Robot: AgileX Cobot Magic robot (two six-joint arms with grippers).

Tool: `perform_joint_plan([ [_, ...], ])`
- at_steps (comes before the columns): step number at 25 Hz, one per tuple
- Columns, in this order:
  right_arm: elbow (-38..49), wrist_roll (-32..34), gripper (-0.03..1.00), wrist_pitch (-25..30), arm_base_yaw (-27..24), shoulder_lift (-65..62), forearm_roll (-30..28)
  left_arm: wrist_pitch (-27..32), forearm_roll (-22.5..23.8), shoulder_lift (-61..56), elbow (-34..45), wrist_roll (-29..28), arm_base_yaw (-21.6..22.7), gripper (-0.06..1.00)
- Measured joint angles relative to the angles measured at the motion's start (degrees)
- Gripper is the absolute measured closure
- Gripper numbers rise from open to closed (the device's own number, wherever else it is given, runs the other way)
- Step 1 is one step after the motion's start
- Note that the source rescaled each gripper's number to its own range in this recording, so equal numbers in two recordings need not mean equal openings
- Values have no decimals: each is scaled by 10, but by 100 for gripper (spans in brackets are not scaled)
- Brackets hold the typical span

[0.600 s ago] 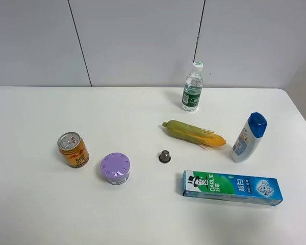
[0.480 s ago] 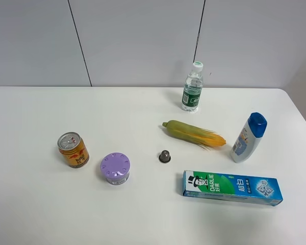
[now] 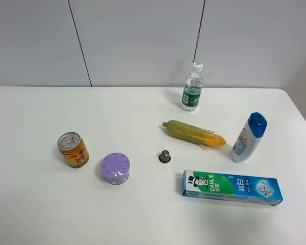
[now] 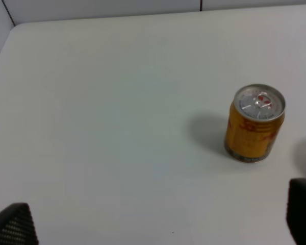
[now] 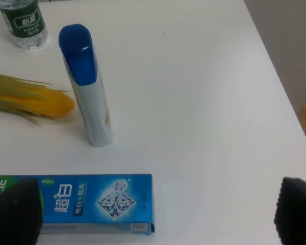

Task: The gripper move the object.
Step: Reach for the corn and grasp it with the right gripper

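We see the ear of corn lying on the white table between the water bottle and the toothpaste box, its yellow tip near the shampoo bottle. The right gripper hangs by that box, jaws spread wide and touching nothing. The left gripper, equally wide and empty, hangs near the orange can.

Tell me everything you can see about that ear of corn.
The ear of corn lies flat and slanted on the white table, touching nothing else. Its husk end is green, its other end yellow with thin strands, pointing toward the blue-capped bottle. It sits between the water bottle and the toothpaste box.
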Motion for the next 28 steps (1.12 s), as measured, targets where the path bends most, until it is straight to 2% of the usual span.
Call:
perform_joint_plan([
  [19, 0, -5, -3, 0, 0, 0, 5, 0, 0, 0, 0, 0, 0, -6],
  [24, 0, -54, -3, 0, 0, 11, 38, 0, 0, 0, 0, 0, 0, -6],
  [28, -31, -102, -3, 4, 0, 91, 64, 0, 0, 0, 0, 0, 0, -6],
])
